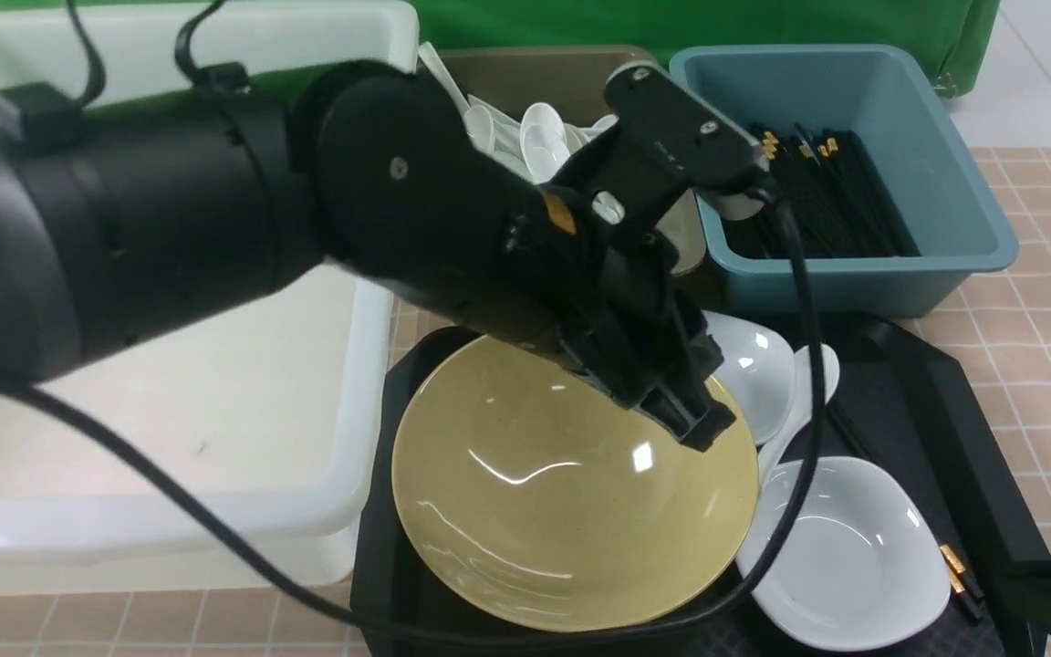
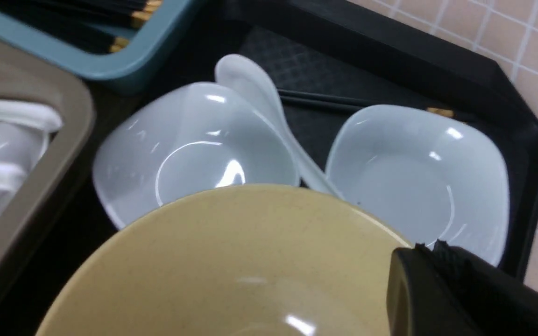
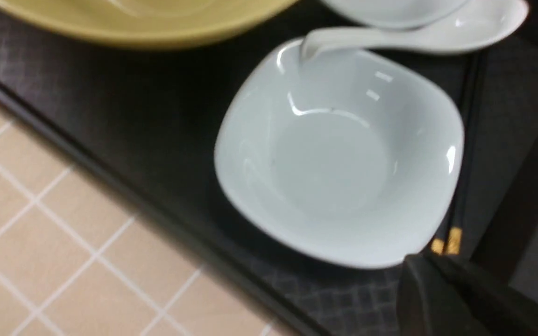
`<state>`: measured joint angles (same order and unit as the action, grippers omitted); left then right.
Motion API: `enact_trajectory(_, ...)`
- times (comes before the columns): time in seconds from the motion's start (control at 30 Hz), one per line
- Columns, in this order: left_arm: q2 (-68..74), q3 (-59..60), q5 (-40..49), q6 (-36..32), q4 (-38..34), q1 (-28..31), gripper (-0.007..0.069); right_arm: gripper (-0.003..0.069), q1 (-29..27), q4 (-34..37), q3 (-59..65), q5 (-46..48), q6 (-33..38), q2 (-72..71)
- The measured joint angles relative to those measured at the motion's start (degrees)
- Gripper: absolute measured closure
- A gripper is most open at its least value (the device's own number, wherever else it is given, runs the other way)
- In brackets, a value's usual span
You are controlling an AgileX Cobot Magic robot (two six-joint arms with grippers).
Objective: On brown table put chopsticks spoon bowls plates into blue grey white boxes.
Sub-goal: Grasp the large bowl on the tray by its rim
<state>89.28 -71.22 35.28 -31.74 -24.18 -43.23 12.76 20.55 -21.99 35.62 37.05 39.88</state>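
The mustard-yellow bowl (image 1: 571,493) sits on a black tray with two white plates (image 1: 749,365) (image 1: 854,547) to its right. A white spoon (image 1: 799,401) lies between the plates. Black chopsticks (image 3: 460,186) with gold ends lie beside the nearer plate (image 3: 339,158). My left gripper (image 1: 699,424) hovers over the bowl's right rim (image 2: 231,261), shut with nothing between its fingers (image 2: 430,245). My right gripper (image 3: 421,261) is nearly shut, just off the near plate's corner, close to the chopsticks' gold ends.
The black tray (image 1: 945,401) lies on the tiled brown table (image 1: 1036,301). The big white tub (image 1: 215,411) stands left of it. Behind are the grey bin (image 1: 535,73) holding white spoons and the blue bin (image 1: 927,182) holding chopsticks (image 1: 827,192). My left arm spans the tub.
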Motion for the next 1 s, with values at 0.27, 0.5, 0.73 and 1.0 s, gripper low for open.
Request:
enact_trajectory(0.27,1.32,2.42,-4.42,6.58,0.26,0.0,0.062,0.0612,0.0,-0.04,0.0,0.97,-0.47,0.0)
enact_trajectory(0.5,6.16,0.07,2.43,9.23,0.34,0.28,0.062,0.0612,0.0,-0.04,0.0,1.25,-1.79,0.0)
enact_trajectory(0.73,7.49,-8.5,12.13,12.16,2.84,4.3,0.062,0.0612,0.0,-0.04,0.0,3.85,-7.1,0.0)
enact_trajectory(1.0,9.26,-9.95,14.02,15.73,20.07,6.56,0.0484,0.0607,0.02,-0.04,0.0,4.6,-7.28,-0.14)
